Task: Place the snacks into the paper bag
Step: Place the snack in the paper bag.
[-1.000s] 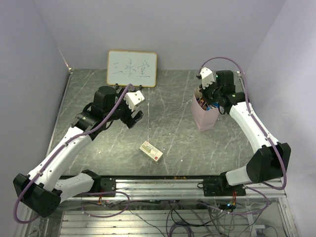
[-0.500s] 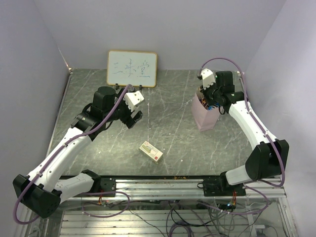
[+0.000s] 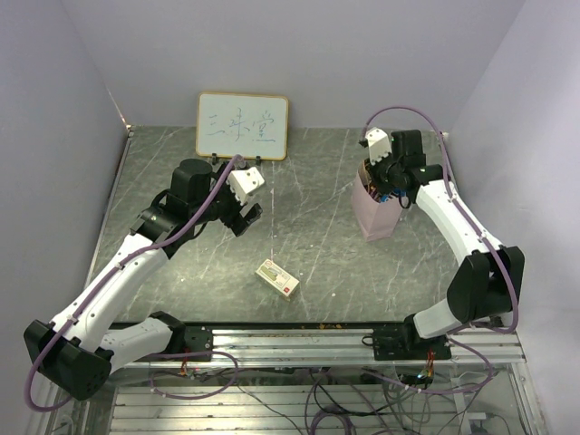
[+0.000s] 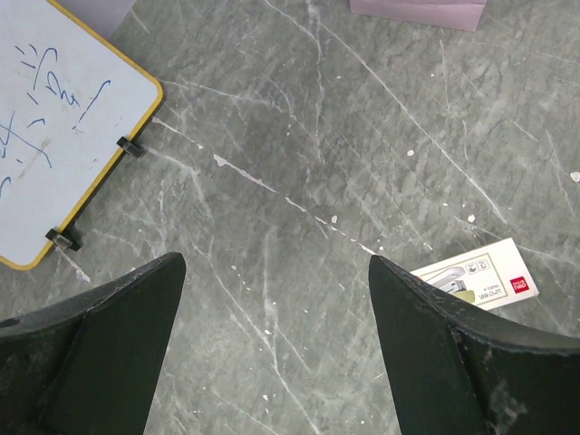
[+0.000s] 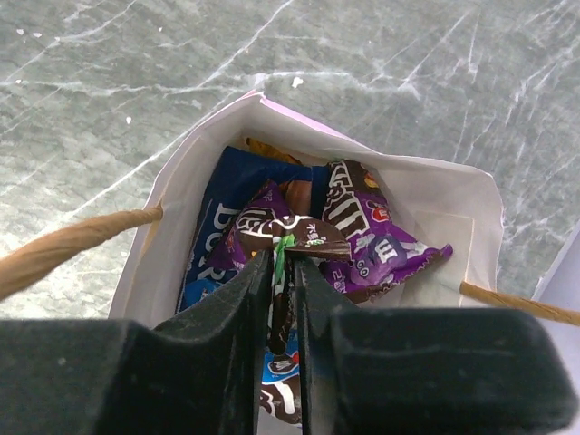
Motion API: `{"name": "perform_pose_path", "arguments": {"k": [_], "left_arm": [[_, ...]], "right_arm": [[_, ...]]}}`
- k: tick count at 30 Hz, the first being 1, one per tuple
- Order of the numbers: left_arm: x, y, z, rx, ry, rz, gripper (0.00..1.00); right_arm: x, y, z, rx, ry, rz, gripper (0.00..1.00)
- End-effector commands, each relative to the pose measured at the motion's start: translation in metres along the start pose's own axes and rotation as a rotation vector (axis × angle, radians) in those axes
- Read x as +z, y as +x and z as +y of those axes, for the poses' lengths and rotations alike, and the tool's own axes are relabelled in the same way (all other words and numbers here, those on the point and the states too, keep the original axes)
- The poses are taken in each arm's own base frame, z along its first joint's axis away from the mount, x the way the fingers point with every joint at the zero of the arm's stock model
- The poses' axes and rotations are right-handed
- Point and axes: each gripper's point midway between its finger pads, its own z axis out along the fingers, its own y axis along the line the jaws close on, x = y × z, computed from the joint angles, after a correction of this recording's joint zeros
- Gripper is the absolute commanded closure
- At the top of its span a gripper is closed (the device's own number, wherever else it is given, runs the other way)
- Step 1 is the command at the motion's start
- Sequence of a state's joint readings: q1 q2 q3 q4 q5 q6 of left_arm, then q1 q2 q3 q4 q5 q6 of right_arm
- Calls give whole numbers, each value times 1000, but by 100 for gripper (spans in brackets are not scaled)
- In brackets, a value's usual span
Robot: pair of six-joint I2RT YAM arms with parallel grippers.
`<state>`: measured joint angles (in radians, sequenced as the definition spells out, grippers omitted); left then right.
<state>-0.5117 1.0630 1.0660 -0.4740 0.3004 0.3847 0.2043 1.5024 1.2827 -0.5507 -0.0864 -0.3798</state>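
The pale pink paper bag (image 3: 376,217) stands at the right of the table, and the right wrist view looks down into it (image 5: 435,195). Inside lie a dark blue crisp bag (image 5: 213,236), a purple packet (image 5: 381,245) and a blue-white bar (image 5: 276,381). My right gripper (image 5: 284,258) is shut on a brown packet (image 5: 322,240) with a green stripe, held at the bag's mouth (image 3: 378,177). My left gripper (image 4: 276,272) is open and empty above the bare table left of centre (image 3: 246,217).
A small white box with a red end (image 3: 277,278) lies near the front middle, to the right of my left fingers (image 4: 476,276). The white writing board (image 3: 242,125) stands at the back left. Purple walls close in on three sides.
My right gripper has shifted slightly to the left over the bag with the brown packet still in it. The left arm has not moved.
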Motion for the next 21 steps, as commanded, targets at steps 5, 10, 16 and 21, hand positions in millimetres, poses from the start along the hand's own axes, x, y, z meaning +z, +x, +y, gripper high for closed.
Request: {"name": "perform_pose_path", "arguments": {"k": [5,10,16,21], "left_arm": [[0,-7,1,0,4,-42,7],[0,-7,1,0,4,-41,7],[0,-6,1,3,1,-40,6],[0,-6,1,5,-2,-41,7]], "right_arm": [[-3,-3,1,21,-17,3,70],[-16,-15,-9,37,3,-32,61],[-29,-24,-20,41,37,-66,55],[-33,-26,-19,40,29,-83,56]]}}
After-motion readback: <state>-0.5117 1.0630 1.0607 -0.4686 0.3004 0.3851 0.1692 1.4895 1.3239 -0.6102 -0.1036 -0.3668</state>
